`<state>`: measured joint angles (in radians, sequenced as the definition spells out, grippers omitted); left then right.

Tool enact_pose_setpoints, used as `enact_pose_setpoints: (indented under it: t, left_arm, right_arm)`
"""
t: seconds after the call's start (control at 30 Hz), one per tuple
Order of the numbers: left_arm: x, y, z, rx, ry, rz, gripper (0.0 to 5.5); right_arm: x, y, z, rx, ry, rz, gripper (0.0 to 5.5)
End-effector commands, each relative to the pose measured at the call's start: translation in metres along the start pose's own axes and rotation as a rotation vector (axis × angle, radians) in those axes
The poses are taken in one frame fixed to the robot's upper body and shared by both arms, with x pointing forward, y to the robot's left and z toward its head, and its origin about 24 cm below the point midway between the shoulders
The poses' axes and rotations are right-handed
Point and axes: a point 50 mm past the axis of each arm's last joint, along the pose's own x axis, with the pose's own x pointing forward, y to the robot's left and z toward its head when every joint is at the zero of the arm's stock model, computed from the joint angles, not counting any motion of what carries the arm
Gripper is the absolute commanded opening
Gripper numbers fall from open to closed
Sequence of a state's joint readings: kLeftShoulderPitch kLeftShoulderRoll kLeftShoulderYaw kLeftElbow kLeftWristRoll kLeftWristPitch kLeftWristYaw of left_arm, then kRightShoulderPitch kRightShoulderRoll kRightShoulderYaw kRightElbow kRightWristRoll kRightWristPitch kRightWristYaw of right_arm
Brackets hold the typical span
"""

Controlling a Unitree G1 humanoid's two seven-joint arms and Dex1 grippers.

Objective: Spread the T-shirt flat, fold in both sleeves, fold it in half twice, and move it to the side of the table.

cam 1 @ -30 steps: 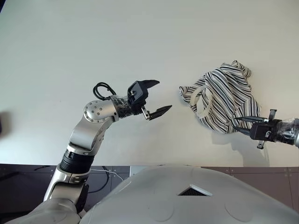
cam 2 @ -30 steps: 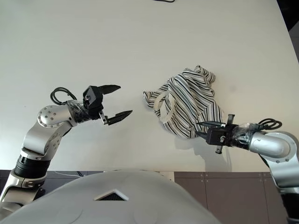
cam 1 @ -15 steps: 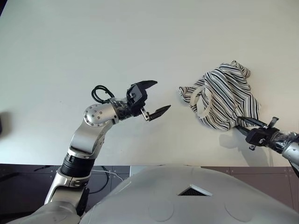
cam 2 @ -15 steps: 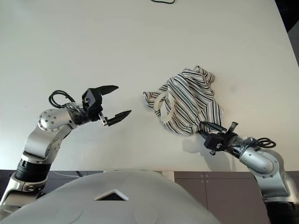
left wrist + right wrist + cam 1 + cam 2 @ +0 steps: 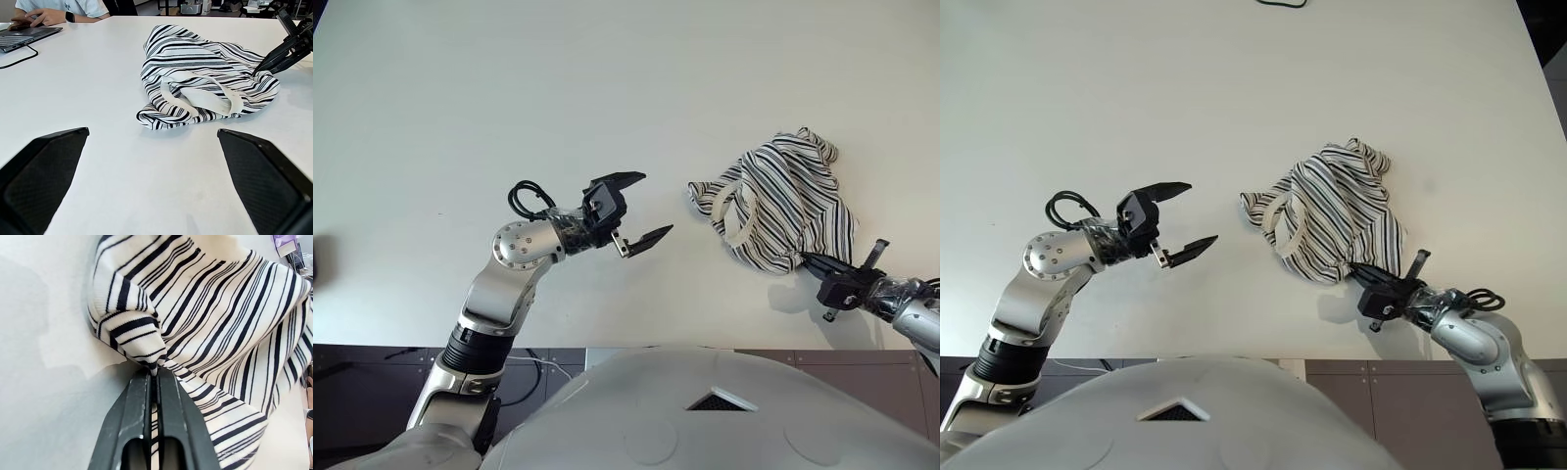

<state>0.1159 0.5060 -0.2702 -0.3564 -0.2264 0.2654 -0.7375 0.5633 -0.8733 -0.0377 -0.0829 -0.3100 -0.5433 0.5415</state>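
Near rim of the white table: right gripper sits low, just inside the edge, fingers clamped tight on the near hem of the striped T-shirt. The shirt lies bunched in a heap on the robot's right half, pale collar band toward the centre. Left gripper hovers well apart from it, fingers spread wide, holding nothing. Beyond and leftward, broad bare tabletop.
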Motion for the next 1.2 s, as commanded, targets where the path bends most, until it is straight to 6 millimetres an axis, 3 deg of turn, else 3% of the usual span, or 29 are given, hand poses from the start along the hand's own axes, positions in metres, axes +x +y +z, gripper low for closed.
enact_pose_setpoints:
  t: [0.03, 0.2, 0.27, 0.33, 0.43, 0.5, 0.57, 0.63, 0.73, 0.87, 1.0, 1.07, 1.2]
  left_arm:
    - [0.001, 0.002, 0.0, 0.01, 0.006, 0.0, 4.88]
    - [-0.001, 0.003, -0.002, 0.01, 0.009, 0.035, 4.88]
    - [-0.002, 0.005, -0.003, 0.016, 0.011, 0.05, 4.88]
    - [-0.004, 0.005, -0.003, 0.023, 0.012, 0.071, 4.88]
    - [-0.004, 0.007, 0.001, 0.081, 0.015, 0.065, 4.88]
    - [0.001, 0.009, 0.006, 0.171, 0.023, 0.019, 4.88]
    - [0.014, 0.004, 0.009, 0.322, 0.041, -0.083, 4.88]
    - [0.031, -0.011, 0.013, 0.412, 0.022, -0.211, 4.88]
    - [0.045, -0.029, 0.024, 0.294, -0.041, -0.297, 4.88]
    - [0.048, -0.038, 0.038, 0.086, -0.037, -0.394, 4.88]
    - [0.062, -0.054, 0.022, 0.149, 0.122, -0.476, 4.79]
    - [0.072, -0.063, 0.019, 0.192, 0.142, -0.492, 4.48]
    - [0.087, -0.082, 0.019, 0.242, 0.137, -0.504, 4.48]
  right_arm:
    - [0.004, 0.0, 0.006, 0.074, -0.014, 0.031, 0.14]
    - [-0.014, -0.048, 0.059, 0.16, -0.228, 0.143, 0.14]
    - [-0.031, -0.059, 0.066, 0.187, -0.225, 0.24, 0.14]
    - [-0.047, -0.061, 0.047, 0.163, -0.108, 0.357, 0.14]
    - [-0.075, -0.056, -0.011, 0.162, 0.184, 0.507, 0.14]
    - [-0.085, -0.057, -0.041, 0.145, 0.315, 0.494, 0.14]
    - [-0.08, -0.059, -0.049, 0.127, 0.328, 0.449, 0.14]
    - [-0.064, -0.06, -0.041, 0.123, 0.247, 0.421, 0.14]
    - [-0.045, -0.062, -0.03, 0.1, 0.174, 0.411, 0.14]
    - [-0.038, -0.059, -0.026, 0.104, 0.152, 0.405, 0.14]
    - [-0.032, -0.057, -0.023, 0.107, 0.136, 0.396, 0.11]
    - [-0.029, -0.056, -0.02, 0.107, 0.121, 0.398, 0.1]
    - [-0.026, -0.055, -0.016, 0.108, 0.109, 0.403, 0.1]
